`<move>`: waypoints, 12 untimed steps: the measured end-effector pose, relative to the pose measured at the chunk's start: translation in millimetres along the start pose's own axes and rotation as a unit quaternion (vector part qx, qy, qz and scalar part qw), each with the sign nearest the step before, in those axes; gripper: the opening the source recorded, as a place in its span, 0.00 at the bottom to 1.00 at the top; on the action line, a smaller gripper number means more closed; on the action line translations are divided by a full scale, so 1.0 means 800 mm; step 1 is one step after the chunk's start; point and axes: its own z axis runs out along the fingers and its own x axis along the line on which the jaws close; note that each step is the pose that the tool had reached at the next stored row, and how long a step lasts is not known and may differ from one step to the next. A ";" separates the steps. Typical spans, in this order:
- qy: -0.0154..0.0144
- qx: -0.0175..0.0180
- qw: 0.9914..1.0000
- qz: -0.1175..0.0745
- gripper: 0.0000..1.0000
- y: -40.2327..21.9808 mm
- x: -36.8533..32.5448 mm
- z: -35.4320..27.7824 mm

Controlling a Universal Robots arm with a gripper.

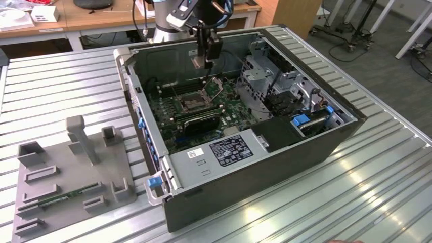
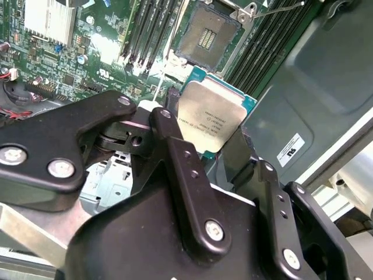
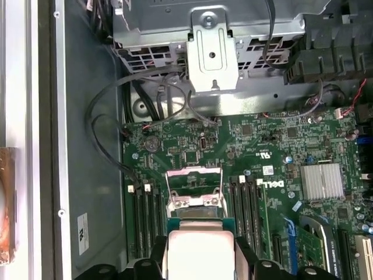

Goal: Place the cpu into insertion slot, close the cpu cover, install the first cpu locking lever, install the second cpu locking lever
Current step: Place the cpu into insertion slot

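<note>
Exterior view's left: grey fixture tray (image 1: 68,172) on the slatted table (image 1: 60,86), well apart from the work.

Centre: open computer case (image 1: 270,167) lying on its side, motherboard (image 1: 202,126) exposed. The insertion slot (image 1: 192,105) sat bare, its pin grid uncovered in the second wrist view (image 2: 205,38). No chip was seated.

Above the slot: gripper (image 1: 201,62) hung inside the case, clenched on the cpu (image 2: 210,119) by two opposite edges, pale metal top showing between the black fingers (image 2: 172,131). The cpu was in the air, clear of the socket and not touching it.

Just to the right of the slot: cpu cover (image 1: 214,87) stood tilted up on its hinge, also seen as an open frame in the first wrist view (image 3: 194,186). A thin wire lever (image 2: 282,7) looked unlatched.

Far right: drive cage (image 1: 263,76), untouched.

Judgement: late in the first step. Chip picked up and brought over the socket; seating, cover and both levers not yet done.
</note>
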 end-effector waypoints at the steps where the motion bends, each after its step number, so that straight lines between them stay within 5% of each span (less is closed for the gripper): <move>1: 0.000 0.001 1.000 -0.001 0.54 0.0000 0.0000 0.0004; 6: 0.001 0.011 1.000 -0.015 0.54 -0.0004 -0.0001 0.0032; 12: 0.002 0.011 1.000 -0.018 0.54 -0.0011 -0.0001 0.0036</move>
